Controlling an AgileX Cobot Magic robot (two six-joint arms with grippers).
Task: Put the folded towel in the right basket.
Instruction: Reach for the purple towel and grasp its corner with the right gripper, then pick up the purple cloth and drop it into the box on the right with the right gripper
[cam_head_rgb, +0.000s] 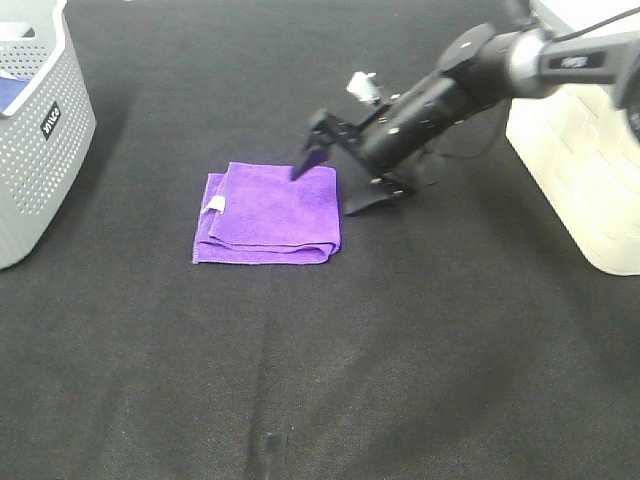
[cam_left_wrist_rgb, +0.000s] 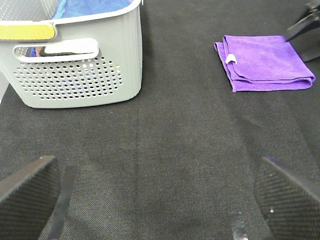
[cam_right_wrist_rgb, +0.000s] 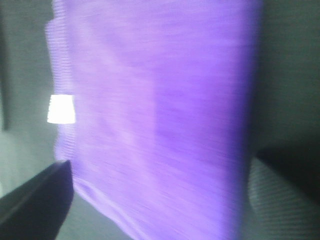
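Exterior high view, entries by size.

Desk (cam_head_rgb: 400, 350): black woven cloth fills the frame, and no room shows beyond it. The weave looks grippy, so I judge that a towel dragged across it would bunch or unfold. Lift first, then carry.

Right basket (cam_head_rgb: 590, 170): cream, at the right edge of the desk, well apart from the towel. The interior is out of frame. Grey basket (cam_head_rgb: 40, 130): perforated, far left, with a blue cloth (cam_left_wrist_rgb: 85, 7) inside. It is not the target.

Right arm (cam_head_rgb: 470, 80): reaches in from the upper right and slopes down toward the towel.

Folded towel (cam_head_rgb: 268, 215): purple, flat on the desk near centre and between the two baskets. The folded edge faces the right side.

Right end effector (cam_head_rgb: 335, 185): jaws apart, nothing held. One finger is over the towel's far right corner and the other is low beside its right edge. The right wrist view is blurred, and I cannot tell if either finger touches cloth.

Step in hand: approach for the grasp. To do it well, straddle the right edge so that all layers sit between the fingers. Close fully and raise clear before swinging right.

Left end effector (cam_left_wrist_rgb: 160, 200): jaws wide apart and empty, over bare desk near the grey basket.

White tag (cam_head_rgb: 215, 204): on the towel's left edge, away from the grasp side.
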